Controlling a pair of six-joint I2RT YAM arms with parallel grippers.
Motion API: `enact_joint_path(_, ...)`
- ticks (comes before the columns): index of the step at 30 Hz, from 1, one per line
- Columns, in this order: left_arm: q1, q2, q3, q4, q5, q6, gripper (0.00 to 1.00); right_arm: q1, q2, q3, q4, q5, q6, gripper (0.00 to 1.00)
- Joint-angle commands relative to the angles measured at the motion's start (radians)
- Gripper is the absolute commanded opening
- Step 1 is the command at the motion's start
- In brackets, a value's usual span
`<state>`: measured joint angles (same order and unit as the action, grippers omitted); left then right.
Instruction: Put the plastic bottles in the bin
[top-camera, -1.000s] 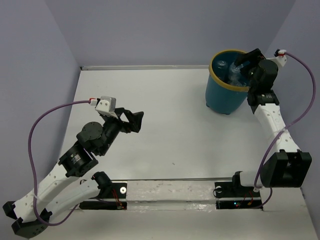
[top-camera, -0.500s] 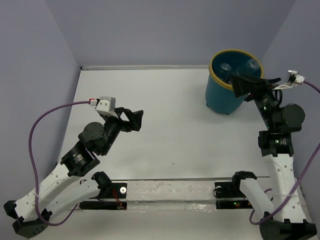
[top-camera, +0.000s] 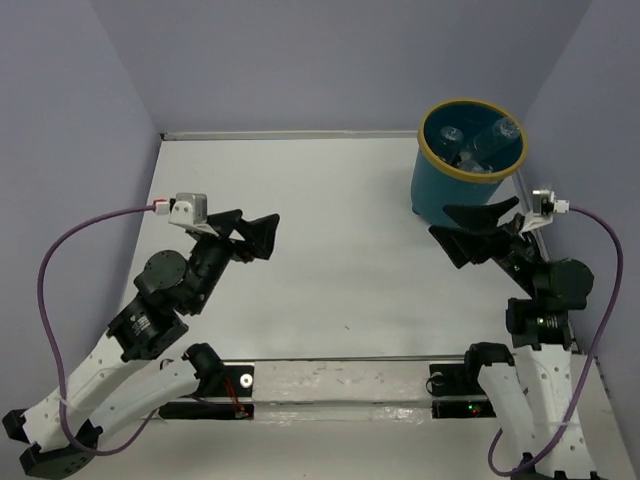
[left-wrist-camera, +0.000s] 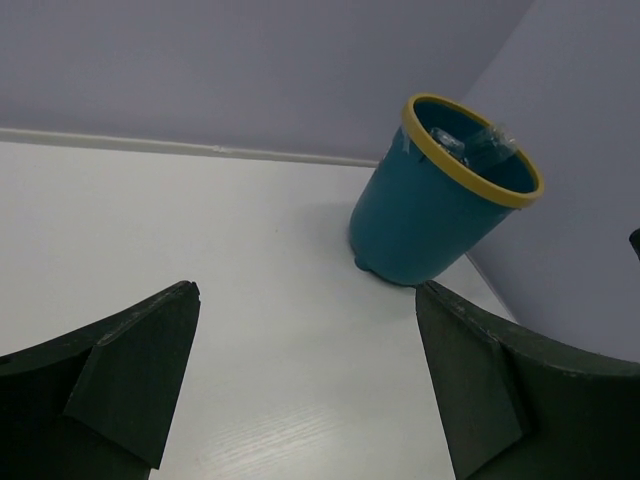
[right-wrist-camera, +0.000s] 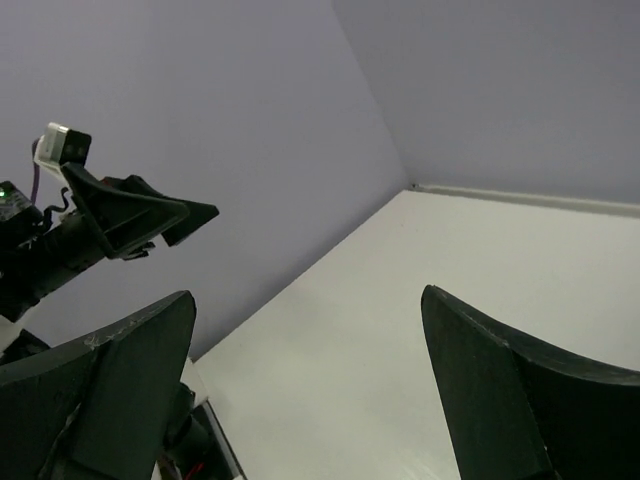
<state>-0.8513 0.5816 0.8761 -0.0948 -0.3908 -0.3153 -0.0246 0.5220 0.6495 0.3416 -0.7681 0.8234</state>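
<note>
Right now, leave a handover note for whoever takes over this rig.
Left gripper: open, empty, hovering over the left of the table.
Right gripper: open, empty, on the near side of the bin, outside it.
Plastic bottles: clear ones lie inside the bin; none shows on the table in any view.
Done: seemingly all bottles binned.
Left: probably nothing; check spots the cameras miss.

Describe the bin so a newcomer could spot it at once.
Go to the far right corner of the white table. The bin stands there upright: a round teal bucket holding clear plastic bottles. Its yellow rim and bulk set it apart from them.
</note>
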Motion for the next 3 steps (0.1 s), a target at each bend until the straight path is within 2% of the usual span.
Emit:
enact_joint_path(1,-0.003,-0.075,0.023,0.024,-0.04,-0.042,0.99,0.005,-0.05,0.093,-0.016,0.012,-0.036,1.0)
enact_joint_path(3,-0.003,-0.123,-0.009,0.029,-0.049,-0.057,0.99,0.005,-0.054,0.122,-0.033,0.018,-0.03,1.0)
